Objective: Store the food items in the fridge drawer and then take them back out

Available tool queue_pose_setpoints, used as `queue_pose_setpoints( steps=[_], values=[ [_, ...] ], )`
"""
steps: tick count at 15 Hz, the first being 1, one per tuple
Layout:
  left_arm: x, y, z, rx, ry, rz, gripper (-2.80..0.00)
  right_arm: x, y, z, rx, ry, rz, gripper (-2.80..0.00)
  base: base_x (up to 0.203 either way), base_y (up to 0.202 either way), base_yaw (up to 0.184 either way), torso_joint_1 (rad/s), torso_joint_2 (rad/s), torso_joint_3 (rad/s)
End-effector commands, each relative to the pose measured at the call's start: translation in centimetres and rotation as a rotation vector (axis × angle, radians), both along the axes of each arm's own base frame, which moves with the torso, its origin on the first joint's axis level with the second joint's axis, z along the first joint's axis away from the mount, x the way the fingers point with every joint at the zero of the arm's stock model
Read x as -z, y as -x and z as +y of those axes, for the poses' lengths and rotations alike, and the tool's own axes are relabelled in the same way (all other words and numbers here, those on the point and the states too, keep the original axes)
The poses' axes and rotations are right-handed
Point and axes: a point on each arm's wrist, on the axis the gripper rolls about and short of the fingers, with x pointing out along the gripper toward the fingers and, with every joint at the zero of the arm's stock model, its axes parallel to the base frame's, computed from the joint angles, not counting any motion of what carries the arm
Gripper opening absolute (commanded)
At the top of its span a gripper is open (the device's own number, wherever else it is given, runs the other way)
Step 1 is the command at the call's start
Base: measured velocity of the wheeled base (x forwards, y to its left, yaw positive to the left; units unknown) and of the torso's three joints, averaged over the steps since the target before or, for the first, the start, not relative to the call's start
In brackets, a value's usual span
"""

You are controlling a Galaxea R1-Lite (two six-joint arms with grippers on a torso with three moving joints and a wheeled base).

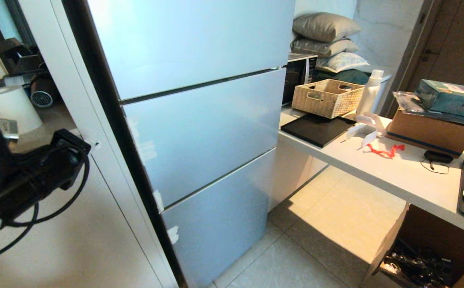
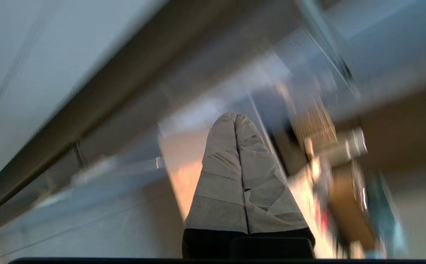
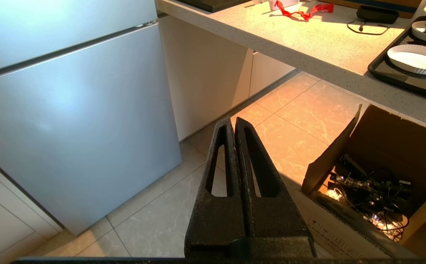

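Left gripper (image 2: 236, 121) raised, jaws together (tape-wrapped); right gripper (image 3: 233, 124) likewise, but without tape.

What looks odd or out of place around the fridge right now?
White scuffed patches mark the left edges of the fridge's middle and bottom fronts, like worn finish or tape. On the counter, a red ribbon scrap lies loose. All fridge fronts are shut; no food shows.

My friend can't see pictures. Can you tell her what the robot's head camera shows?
A tall pale blue fridge stands shut, all three front panels closed, with no food in sight. The robot's left arm, black with cables, is raised at the left edge. To the right, a white counter holds a wicker basket, a white bottle and a cardboard box.
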Motion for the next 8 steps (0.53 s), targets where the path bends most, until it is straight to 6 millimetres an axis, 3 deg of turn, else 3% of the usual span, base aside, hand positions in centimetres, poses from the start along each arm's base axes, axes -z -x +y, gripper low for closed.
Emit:
queue_pose_setpoints(
  steps=[1,8],
  values=[
    [2.6,-4.2,0.0,-0.050,0.018,0.018,-2.80,0.0,0.0,0.0,-0.001,-0.001,0.002,-2.80,0.000,0.000,0.000,0.000,0.00,0.000],
    [2.4,-8.7,-0.5,-0.040,0.026,-0.049,-2.80,0.0,0.0,0.0,-0.001,-0.001,0.002,-2.80,0.000,0.000,0.000,0.000,0.00,0.000]
  ],
)
